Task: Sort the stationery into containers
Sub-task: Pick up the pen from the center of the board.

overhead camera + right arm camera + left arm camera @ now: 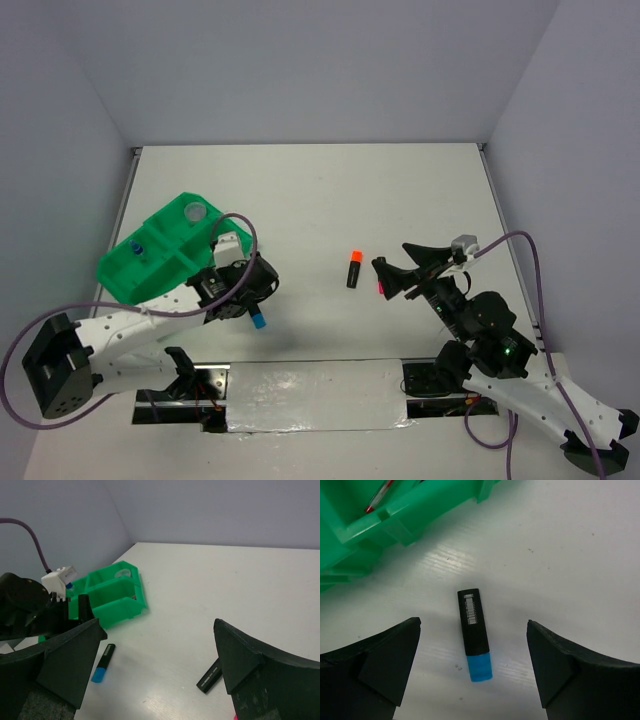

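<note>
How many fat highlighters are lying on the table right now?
3. The blue-ended highlighter lies near the green tray. The orange-ended highlighter lies mid-table. The pink-ended highlighter peeks out under the right gripper. Others may be hidden inside the tray.

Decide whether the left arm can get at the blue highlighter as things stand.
Probably yes. The left gripper hangs open directly over the blue highlighter, which lies flat and uncovered; the tray sits off to one side.

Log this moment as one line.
left pincer: open over blue highlighter | right pincer: open | orange highlighter: on table
</note>
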{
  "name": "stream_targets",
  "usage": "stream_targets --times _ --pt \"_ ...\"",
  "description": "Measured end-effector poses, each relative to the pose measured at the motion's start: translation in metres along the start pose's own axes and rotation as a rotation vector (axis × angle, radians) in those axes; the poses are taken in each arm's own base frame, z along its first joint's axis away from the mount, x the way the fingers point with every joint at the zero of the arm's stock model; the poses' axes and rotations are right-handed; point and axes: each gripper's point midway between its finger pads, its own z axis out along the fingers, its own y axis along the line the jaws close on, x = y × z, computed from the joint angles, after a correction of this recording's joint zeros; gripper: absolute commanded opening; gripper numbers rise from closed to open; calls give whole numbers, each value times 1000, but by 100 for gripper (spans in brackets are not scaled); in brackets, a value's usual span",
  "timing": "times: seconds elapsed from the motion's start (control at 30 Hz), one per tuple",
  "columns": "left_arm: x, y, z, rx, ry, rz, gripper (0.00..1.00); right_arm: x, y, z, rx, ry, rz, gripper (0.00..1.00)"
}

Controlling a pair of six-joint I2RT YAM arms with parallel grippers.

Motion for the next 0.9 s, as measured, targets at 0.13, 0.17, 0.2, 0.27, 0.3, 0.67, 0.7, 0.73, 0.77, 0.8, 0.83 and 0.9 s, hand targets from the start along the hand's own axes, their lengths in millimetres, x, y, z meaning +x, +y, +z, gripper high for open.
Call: stream_targets --times 0.13,0.17,0.2,0.27,0.3,0.67,0.7,0.73,0.77,0.8,0.83,0.9 --pt "7 2 1 -91 38 -39 99 0 -1 0 5 1 1 100" --pt "9 1 2 -109 45 -49 99 0 -1 0 6 0 1 100" --pt "11 2 4 -122 50 -54 99 0 -1 0 7 0 1 100" --pt "19 2 9 -144 69 -61 99 0 -1 0 8 0 2 100" --pt "23 2 11 -150 81 -61 99 0 -1 0 8 0 2 100" --pt "61 9 29 -175 153 -105 94 0 -1 0 8 0 1 100" --pt "64 9 31 -179 161 -102 93 0 -1 0 8 0 1 100" --pt "68 9 34 -184 167 -98 90 0 -1 0 8 0 1 100" --pt "70 9 36 -189 173 -95 88 0 -1 0 8 0 1 100" --pt "73 10 37 -196 178 -90 87 0 -1 0 8 0 1 100" --pt "74 11 39 -203 177 -83 83 0 -1 0 9 0 1 100" --pt "73 11 40 -205 169 -83 63 0 -1 0 8 0 1 100"
